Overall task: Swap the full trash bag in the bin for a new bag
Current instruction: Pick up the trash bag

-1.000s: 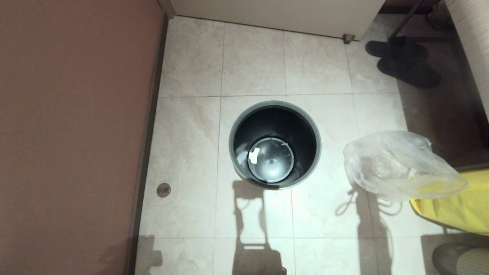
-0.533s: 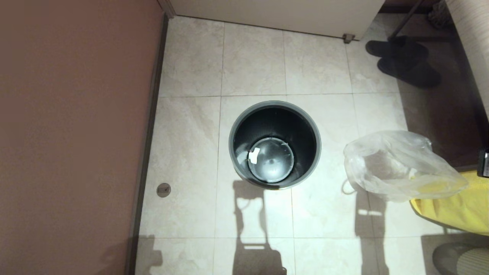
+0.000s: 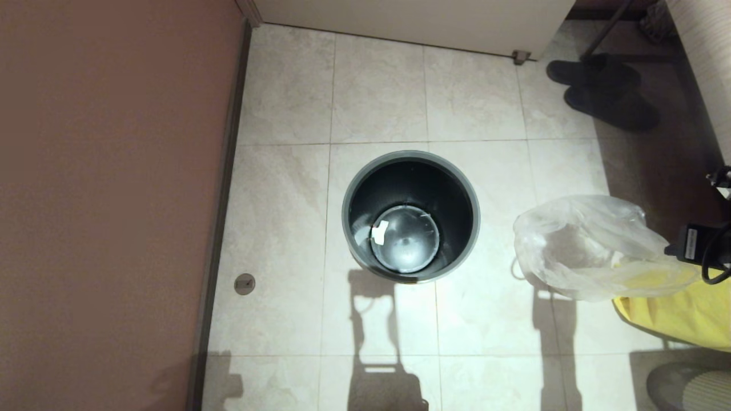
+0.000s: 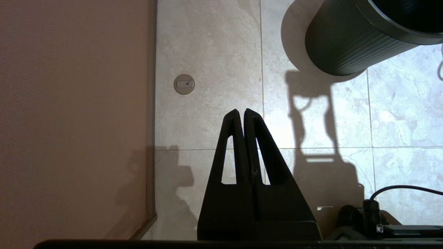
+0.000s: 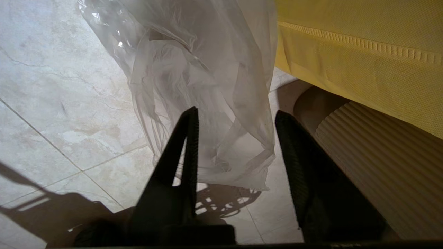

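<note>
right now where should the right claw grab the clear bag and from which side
Probably the loose gathered film at the end of the new bag nearest the right claw, coming in from the robot's right, away from the bin. The claw is open with crumpled folds between its fingers, thin enough to pinch; the puffed middle would likely slip.

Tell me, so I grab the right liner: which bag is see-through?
The crinkly clear plastic bag beside the bin; the yellow bag is opaque.

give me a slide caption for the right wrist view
Open right gripper hovering over the thin transparent crinkly plastic bag beside an opaque yellow bag.
</note>
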### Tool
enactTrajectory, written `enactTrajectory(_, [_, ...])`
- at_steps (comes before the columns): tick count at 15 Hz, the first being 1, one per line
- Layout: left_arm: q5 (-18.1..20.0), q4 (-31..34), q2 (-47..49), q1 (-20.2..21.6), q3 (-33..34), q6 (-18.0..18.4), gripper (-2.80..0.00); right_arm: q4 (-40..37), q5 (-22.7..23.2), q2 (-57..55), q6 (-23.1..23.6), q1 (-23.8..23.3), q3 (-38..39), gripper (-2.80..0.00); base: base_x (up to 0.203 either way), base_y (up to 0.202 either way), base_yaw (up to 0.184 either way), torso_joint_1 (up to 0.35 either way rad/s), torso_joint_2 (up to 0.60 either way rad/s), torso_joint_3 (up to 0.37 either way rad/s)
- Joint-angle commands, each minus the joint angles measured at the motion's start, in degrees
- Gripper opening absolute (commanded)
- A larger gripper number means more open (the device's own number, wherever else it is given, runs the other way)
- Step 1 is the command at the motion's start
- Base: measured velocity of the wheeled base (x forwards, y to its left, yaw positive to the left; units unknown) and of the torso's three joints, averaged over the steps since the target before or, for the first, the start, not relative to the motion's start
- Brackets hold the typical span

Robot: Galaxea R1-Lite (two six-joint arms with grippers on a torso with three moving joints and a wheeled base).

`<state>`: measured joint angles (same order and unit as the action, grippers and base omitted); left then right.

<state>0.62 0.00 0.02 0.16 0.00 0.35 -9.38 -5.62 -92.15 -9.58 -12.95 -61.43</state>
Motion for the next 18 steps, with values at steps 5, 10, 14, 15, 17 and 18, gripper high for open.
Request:
enactTrajectory(5, [0.0,0.0,0.1,0.0,0.0,0.0,-2.80,-3.2,-5.6,0.2,-4.4,0.1,-0.1,0.00,0.000,0.000,0.000,0.000,0.00,0.000])
enactTrajectory(10, [0.0,0.0,0.1,0.0,0.0,0.0,-2.80,-3.0,-7.0,-2.8,-13.0,2.5,-0.1,0.00,0.000,0.000,0.000,0.000,0.00,0.000])
enactTrajectory(14, [0.0,0.0,0.1,0.0,0.0,0.0,-2.80,-2.7,-11.3,-8.9,-16.8,4.3,-2.0,0.00,0.000,0.000,0.000,0.000,0.00,0.000])
enactTrajectory(15, [0.0,0.0,0.1,0.0,0.0,0.0,-2.80,-2.6,-11.6,-10.1,-17.8,4.5,-2.7,0.00,0.000,0.000,0.000,0.000,0.00,0.000])
enactTrajectory(17, [0.0,0.0,0.1,0.0,0.0,0.0,-2.80,-2.6,-11.8,-12.0,-19.0,4.7,-3.7,0.00,0.000,0.000,0.000,0.000,0.00,0.000])
enactTrajectory(18, [0.0,0.0,0.0,0.0,0.0,0.0,-2.80,-2.6,-11.8,-13.0,-19.1,4.8,-3.9,0.00,0.000,0.000,0.000,0.000,0.00,0.000])
